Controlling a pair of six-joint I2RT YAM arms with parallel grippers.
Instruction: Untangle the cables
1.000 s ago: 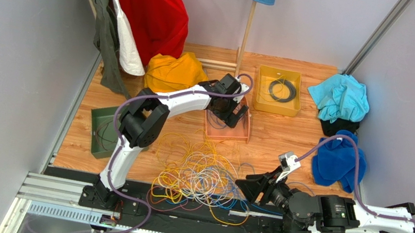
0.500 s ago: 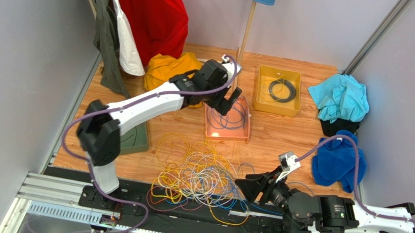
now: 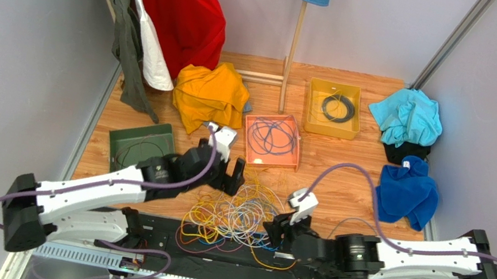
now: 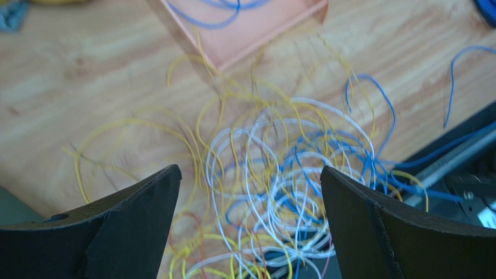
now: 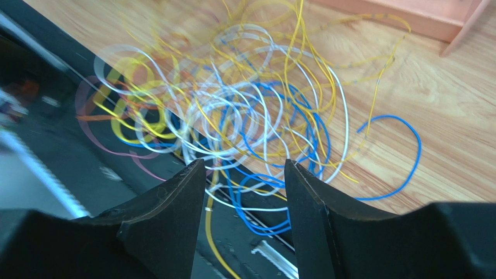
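Far left on the wooden worktop (image 3: 331, 179) sits the green tray (image 3: 142, 145). Just right of it is my left gripper (image 4: 249, 171), hanging over the far left edge of the cables (image 3: 239, 217). From the left wrist view its two fingers (image 4: 134, 221) stand wide apart with nothing caught between them. The heap shows through the gap, with white and blue loops in the middle and yellow ones fanning out to the left.

The tangle itself lies at the near edge of the worktop, between my two arms, and its near loops spill over onto the black base rail (image 3: 210, 257). Just beyond it, the orange tray (image 3: 293, 163) holds a few blue cable loops (image 3: 271, 135). Further right, the yellow tray (image 3: 311, 106) holds a black coil (image 3: 337, 109).

Now my right gripper (image 5: 244, 164): it is well above the worktop at the heap's near right side, fingers moderately parted, gripping nothing. A yellow strand runs down close by one finger, but I can't tell whether it touches.
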